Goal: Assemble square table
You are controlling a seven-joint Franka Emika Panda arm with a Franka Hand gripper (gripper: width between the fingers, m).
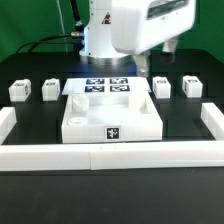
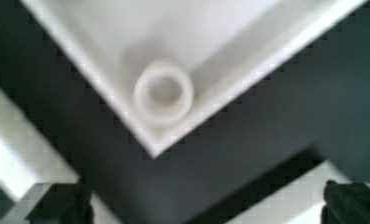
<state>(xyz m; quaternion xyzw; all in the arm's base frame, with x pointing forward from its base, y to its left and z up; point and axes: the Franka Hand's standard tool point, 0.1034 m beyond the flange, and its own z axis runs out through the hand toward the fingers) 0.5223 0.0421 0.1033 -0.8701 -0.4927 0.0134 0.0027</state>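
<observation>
The white plastic square tray-like tabletop (image 1: pixel 85 130) sits mid-bench (image 1: pixel 35 120), just in front of the marker board (image 1: pixel 108 88). Small white tagged legs stand in pairs at either side (image 1: pixel 50 90) (image 1: pixel 163 87). The tool (image 2: pixel 200 205) is spread wide and empty, above a tabletop corner's round hole (image 2: pixel 162 90).

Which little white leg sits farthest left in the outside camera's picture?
The leg at the row's end on the exterior view's left, nearest the border wall; the other three lie further right.
</observation>
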